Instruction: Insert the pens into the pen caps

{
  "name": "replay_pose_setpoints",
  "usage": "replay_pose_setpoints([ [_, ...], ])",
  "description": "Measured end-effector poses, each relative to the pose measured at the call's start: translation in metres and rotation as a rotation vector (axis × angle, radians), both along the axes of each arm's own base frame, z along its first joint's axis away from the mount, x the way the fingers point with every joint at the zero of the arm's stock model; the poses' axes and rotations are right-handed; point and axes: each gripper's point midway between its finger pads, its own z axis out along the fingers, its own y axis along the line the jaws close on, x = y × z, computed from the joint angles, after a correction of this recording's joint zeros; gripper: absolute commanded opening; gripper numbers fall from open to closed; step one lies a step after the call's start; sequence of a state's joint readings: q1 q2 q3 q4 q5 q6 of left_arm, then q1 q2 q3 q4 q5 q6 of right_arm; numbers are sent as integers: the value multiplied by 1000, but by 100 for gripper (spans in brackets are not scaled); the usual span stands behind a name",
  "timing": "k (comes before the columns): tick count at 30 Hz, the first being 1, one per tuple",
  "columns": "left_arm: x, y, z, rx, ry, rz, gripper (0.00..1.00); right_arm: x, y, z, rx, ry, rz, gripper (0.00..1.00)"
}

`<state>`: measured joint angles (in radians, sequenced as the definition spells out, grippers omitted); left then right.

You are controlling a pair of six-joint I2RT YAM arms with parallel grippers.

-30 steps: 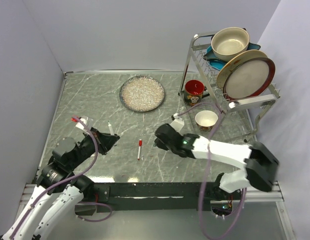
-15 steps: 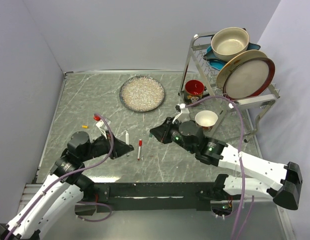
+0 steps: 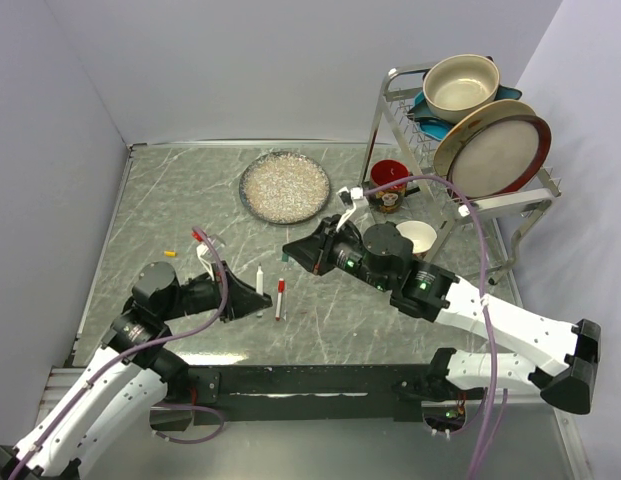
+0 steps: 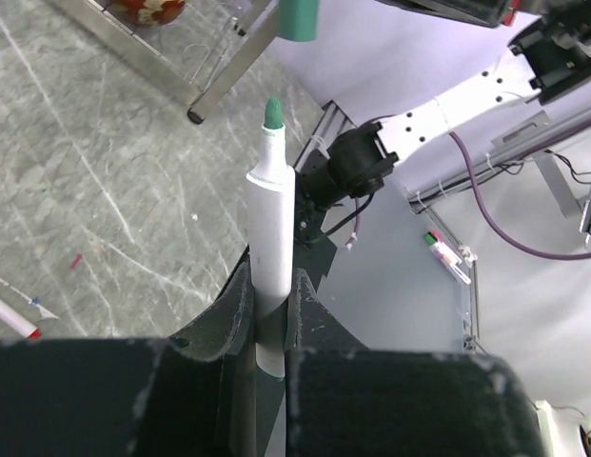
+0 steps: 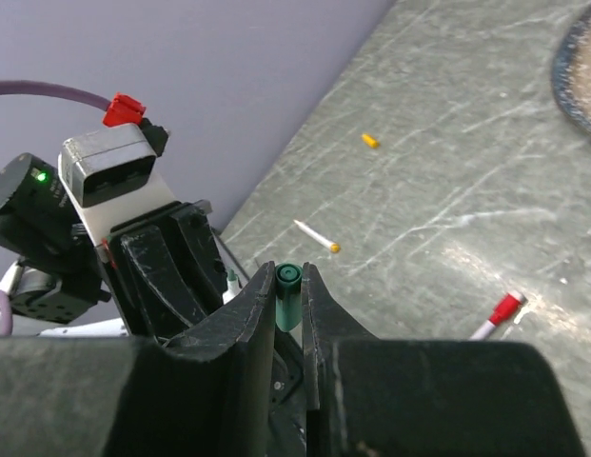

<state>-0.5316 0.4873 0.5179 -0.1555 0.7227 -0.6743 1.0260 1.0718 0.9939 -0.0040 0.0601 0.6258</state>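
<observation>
My left gripper is shut on a white pen with a green tip, which sticks up out of the jaws. My right gripper is shut on the dark green cap, open end facing out. The cap hangs just above and beyond the pen tip in the left wrist view, apart from it. A red-capped pen lies on the table between the grippers. A white pen with an orange tip and an orange cap lie at the left.
A speckled plate sits at the back middle. A dish rack with a bowl and plates stands at the back right, with a red mug and a white cup beside it.
My left gripper has carried the pen right, toward the table's middle. My right gripper has swung left and back with the green cap, so the two now face each other closely.
</observation>
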Motion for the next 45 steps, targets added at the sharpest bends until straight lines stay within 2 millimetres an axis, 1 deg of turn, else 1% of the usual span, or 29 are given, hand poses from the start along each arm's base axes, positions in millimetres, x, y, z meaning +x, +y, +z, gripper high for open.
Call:
replay_pose_setpoints([
  [7,-3,-1,2,-6,-6,-18,1,-8,17,3,26,-5,87,0],
  [13,-4,-1,2,-7,-6,-26,1,-16,23,17,75,-29,139,0],
  [17,-4,-2,3,-10,-10,-31,1,-17,26,23,102,-42,154,0],
  [27,-5,-2,2,-10,-8,-38,1,-9,39,7,77,-21,155,0],
  [45,-6,-2,2,-10,-7,-40,1,-13,42,10,97,-14,168,0],
])
